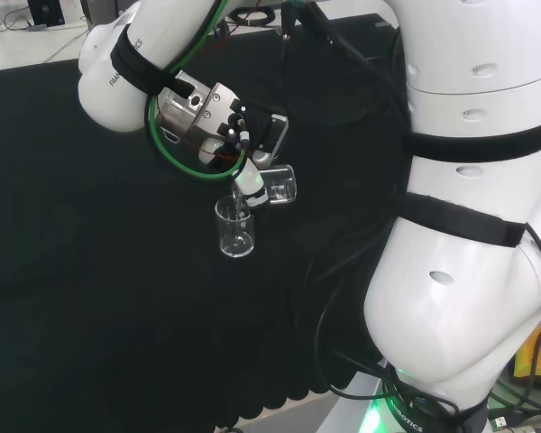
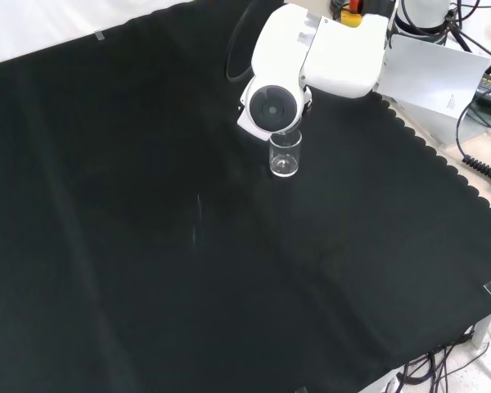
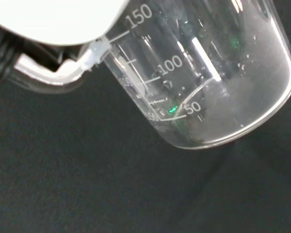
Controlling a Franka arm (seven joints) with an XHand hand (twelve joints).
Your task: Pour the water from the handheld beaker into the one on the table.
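Clear glass is being seen twice in the head view: a small handheld beaker (image 1: 279, 184) is being gripped on its side by the curled fingers of the black and white hand (image 1: 243, 149), its mouth turned toward the upright clear beaker on the black cloth (image 1: 234, 227) just below. From the front, that standing beaker (image 2: 285, 153) is being shown just under the arm's white link with the round grey cap (image 2: 272, 106). At the wrist, the tilted beaker (image 3: 203, 73) is being seen with some water left low inside, so pouring is judged under way, not finished.
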